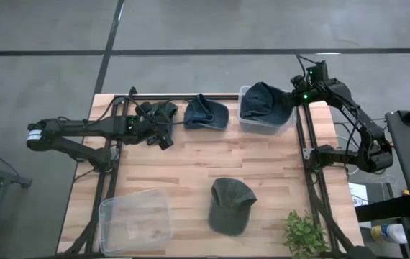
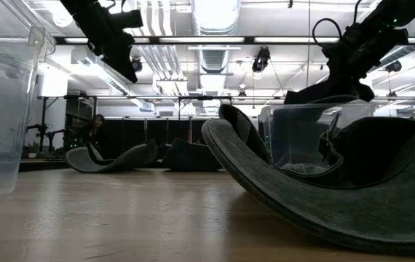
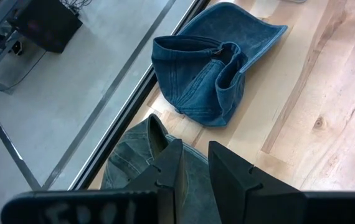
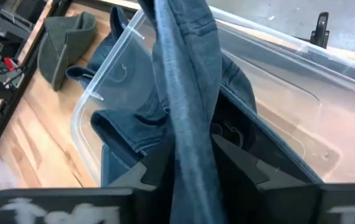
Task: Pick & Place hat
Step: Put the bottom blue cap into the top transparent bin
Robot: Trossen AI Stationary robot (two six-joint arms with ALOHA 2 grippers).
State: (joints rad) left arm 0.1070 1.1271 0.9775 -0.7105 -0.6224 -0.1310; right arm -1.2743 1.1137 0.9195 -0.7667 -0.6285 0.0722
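A dark blue hat [image 1: 265,102] is held pinched by a fold of its cloth in the right pincer [image 4: 187,149], whose fingers are closed on the fabric, and it is draped over and partly inside a clear bin [image 1: 247,124] at the far right corner of the tabletop [image 1: 190,162]. From the right wrist view, part of the cloth is seen lying across the bin's rim rather than within its walls; if the hold were let go now, the hat could be left hanging over the edge or could slide out onto the wood beside the bin. The light plastic bin could also be dragged or tipped if the cloth snags on the rim while the arm is lifted away. Well to the left of the bin, the left pincer [image 3: 193,168] is held part open and empty above a grey-green hat [image 3: 134,165] at the tabletop's far edge; since only a thin fold appears to be caught, it might slip free when raised. A lighter blue hat [image 1: 206,113] lies between that hat and the bin, and it could be brushed by a passing arm. A dark green cap [image 1: 230,205] rests nearer the front, well apart from the bin, and a second bin [image 1: 134,221] is seen at the front left.
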